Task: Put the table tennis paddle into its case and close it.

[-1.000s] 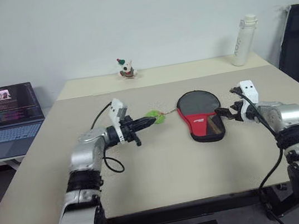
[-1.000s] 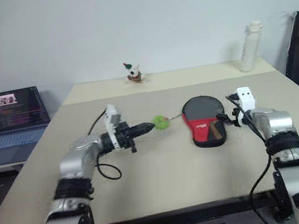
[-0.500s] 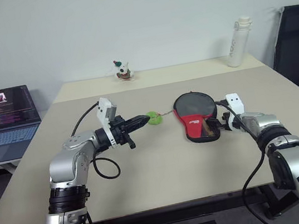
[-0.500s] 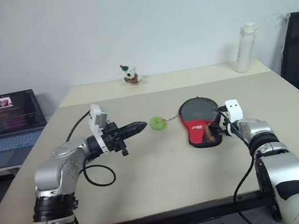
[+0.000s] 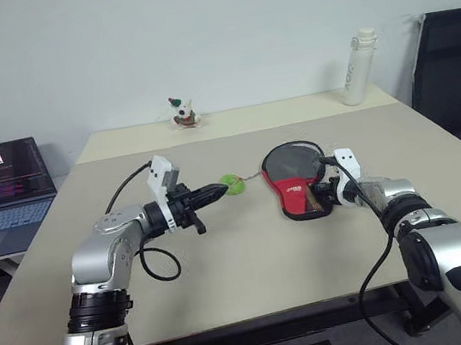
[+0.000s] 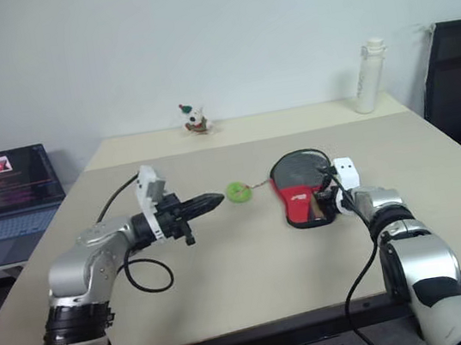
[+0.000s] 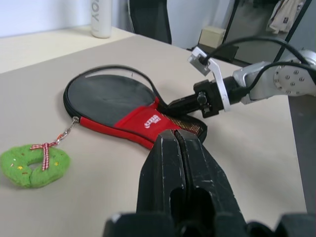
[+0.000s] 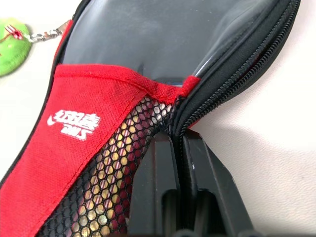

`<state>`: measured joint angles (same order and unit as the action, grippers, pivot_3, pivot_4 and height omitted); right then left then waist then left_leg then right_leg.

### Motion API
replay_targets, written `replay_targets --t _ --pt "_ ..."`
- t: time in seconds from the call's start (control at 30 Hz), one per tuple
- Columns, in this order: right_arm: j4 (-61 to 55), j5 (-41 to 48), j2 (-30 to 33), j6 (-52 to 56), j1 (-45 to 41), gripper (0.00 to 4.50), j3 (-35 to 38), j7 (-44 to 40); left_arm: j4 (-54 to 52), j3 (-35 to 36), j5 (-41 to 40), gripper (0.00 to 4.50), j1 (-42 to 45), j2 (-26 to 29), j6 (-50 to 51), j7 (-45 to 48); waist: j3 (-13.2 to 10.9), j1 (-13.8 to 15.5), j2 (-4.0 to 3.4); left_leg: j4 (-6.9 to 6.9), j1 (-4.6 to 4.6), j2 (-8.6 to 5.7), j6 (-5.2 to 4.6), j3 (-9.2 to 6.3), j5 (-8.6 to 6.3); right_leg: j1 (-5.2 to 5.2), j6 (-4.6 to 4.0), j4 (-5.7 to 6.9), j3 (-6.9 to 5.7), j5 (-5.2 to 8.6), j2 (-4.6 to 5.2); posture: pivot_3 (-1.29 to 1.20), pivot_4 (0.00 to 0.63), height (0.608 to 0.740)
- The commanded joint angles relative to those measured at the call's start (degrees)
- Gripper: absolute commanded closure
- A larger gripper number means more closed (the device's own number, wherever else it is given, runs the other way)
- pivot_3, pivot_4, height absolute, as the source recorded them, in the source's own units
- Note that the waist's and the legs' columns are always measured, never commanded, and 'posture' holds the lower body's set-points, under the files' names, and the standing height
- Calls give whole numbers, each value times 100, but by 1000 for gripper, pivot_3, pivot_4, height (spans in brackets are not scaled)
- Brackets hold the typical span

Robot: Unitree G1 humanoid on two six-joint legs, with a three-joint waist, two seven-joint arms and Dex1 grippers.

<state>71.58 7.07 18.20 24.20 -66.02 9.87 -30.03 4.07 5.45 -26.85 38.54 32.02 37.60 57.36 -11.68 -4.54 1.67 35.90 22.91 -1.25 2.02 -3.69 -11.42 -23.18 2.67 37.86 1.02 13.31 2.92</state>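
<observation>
Plainly the case (image 5: pixel 298 181) lies flat, black-and-red, zip gaping

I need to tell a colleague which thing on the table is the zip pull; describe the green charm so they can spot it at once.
Start at the beige table and find the black-and-red case near its middle. From the case's round end a short chain runs to the green charm, which lies flat between the case and the left end effector. It is the only green thing there: a small plush wreath with a red-and-white bow.
</observation>
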Motion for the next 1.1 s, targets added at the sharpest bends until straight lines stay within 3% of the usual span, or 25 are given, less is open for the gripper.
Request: replay_targets --t 0.03,0.23,0.53,0.67,0.8,1.1 --pt "-24 79 -295 468 -56 4475 -58 -456 -305 -44 -180 4500 -39 222 -47 336 0 -30 0 -1 0 0 0 1 0 0 0 0 0 0 0 0 150 740" --pt "-1177 219 -534 1555 193 4475 -421 -1222 -504 -185 -372 4500 -341 679 52 1007 0 -115 -1 -17 -2 24 0 13 -1 -14 -1 1 11 0 -23 0 150 740" --pt "-6106 1055 -115 4583 2574 4475 -769 -1000 -1411 -316 -959 4500 -833 775 615 1199 0 24 0 -18 7 87 18 -3 -14 -20 -26 0 -3 16 -56 0 150 740" --pt "-7597 1444 144 5561 3463 4475 -562 -725 -1758 -411 -1155 4500 -1078 756 777 1149 0 118 0 -18 6 86 22 -3 -20 -19 -22 -3 -4 40 -56 0 150 740" --pt "-8523 1702 149 6150 4073 4475 -295 -443 -1820 -503 -1223 4500 -1105 682 800 1094 3 194 4 -16 6 86 22 -7 -20 -17 -22 -4 -9 49 -63 0 150 740" --pt "-9426 2030 -123 6813 4689 4475 98 -10 -1681 -627 -1204 4500 -1013 679 705 1133 6 284 9 -18 7 86 22 -7 -21 -12 -27 -19 -13 53 -65 0 150 740"
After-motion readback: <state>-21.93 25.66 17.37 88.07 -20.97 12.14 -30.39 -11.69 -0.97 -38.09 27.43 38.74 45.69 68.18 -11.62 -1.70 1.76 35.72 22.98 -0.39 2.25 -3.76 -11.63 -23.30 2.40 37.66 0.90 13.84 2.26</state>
